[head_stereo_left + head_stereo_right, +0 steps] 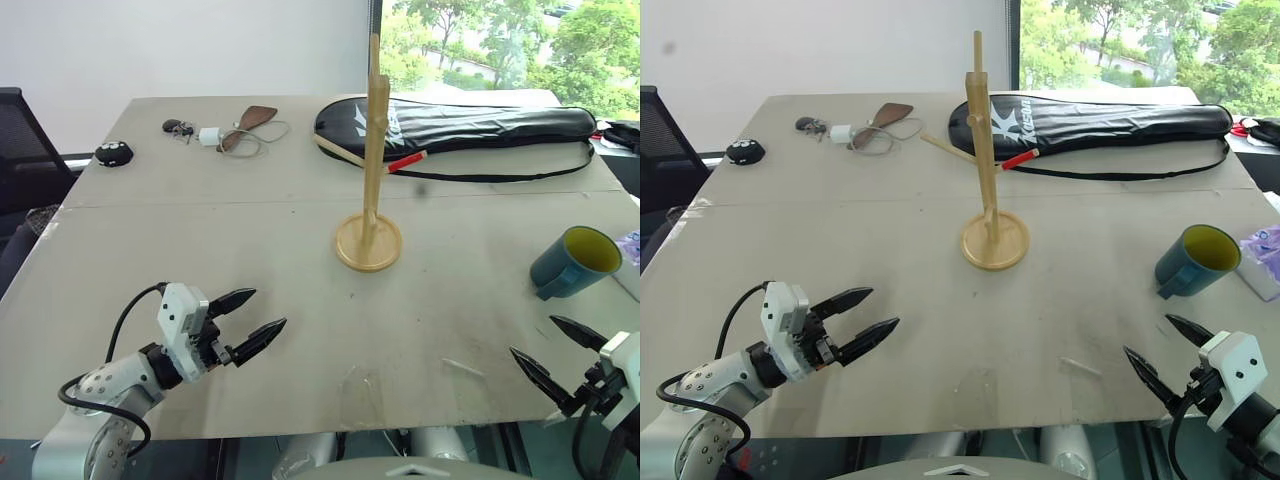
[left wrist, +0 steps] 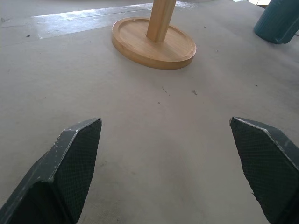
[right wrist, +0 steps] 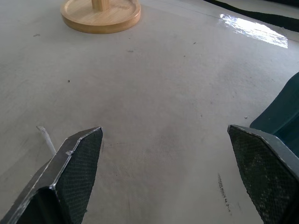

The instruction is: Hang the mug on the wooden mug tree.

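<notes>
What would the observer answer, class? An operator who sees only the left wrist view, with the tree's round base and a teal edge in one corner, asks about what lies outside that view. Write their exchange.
Operator: How does the mug lie?
Observer: The mug stands upright, with its yellow mouth facing up.
Operator: Where is the other tool?
Observer: The right tool is open. It sits just nearer the robot than the mug and does not touch it.
Operator: Is the tree free?
Observer: Nothing hangs on the wooden mug tree, and its pegs are bare.
</notes>
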Controlling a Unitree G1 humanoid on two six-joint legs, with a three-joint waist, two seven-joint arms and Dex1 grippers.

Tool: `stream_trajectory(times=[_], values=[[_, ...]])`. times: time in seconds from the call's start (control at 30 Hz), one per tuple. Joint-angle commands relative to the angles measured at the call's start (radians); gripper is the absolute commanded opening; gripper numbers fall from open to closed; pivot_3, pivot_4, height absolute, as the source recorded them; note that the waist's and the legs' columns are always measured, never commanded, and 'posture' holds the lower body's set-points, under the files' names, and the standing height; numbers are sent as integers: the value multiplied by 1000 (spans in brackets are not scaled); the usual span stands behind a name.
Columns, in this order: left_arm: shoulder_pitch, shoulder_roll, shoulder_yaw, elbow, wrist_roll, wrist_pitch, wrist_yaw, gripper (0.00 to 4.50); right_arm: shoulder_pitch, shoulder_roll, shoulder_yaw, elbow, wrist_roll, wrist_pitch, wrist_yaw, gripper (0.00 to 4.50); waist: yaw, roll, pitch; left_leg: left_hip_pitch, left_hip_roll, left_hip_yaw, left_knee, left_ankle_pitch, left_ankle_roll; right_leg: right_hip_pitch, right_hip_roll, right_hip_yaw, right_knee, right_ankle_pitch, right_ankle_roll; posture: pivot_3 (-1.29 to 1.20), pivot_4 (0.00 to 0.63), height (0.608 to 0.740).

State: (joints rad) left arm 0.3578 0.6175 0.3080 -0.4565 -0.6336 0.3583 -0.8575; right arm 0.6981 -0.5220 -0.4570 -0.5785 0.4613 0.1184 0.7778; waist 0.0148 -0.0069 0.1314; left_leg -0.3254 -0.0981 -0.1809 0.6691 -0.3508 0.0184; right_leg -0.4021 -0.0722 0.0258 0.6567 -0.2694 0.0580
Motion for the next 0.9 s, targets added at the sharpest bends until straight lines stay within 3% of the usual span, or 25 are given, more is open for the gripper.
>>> stream_trajectory(times=[0.03, 0.2, 0.47, 0.9], values=[[-15, 13, 15, -35, -43, 9, -18, 4500, -16, 14, -19, -7, 6, -17, -16, 4330, 0, 0, 0, 0, 0, 0, 0, 0, 0, 0, 0, 0, 0, 0, 0, 0, 150, 740], [-80, 47, 12, -73, -155, 66, -78, 4500, -70, 24, 8, 8, -22, 36, -90, 4330, 0, 0, 1, 0, 0, 0, 0, 0, 0, 0, 0, 0, 1, 0, 0, 0, 150, 740], [-112, 177, -11, -141, -246, 79, -327, 4500, -163, 12, -26, 96, 9, 119, -148, 4330, -2, 3, 2, -1, 0, 1, -1, 0, 0, -1, 0, 1, -1, 0, 0, 0, 150, 740], [-146, 191, -14, -146, -305, 133, -337, 4500, -305, 31, 8, 204, 27, 138, -151, 4330, -2, 4, 3, -1, 1, 1, -1, 0, 0, -1, 1, 1, -1, 0, 0, 0, 150, 740]])
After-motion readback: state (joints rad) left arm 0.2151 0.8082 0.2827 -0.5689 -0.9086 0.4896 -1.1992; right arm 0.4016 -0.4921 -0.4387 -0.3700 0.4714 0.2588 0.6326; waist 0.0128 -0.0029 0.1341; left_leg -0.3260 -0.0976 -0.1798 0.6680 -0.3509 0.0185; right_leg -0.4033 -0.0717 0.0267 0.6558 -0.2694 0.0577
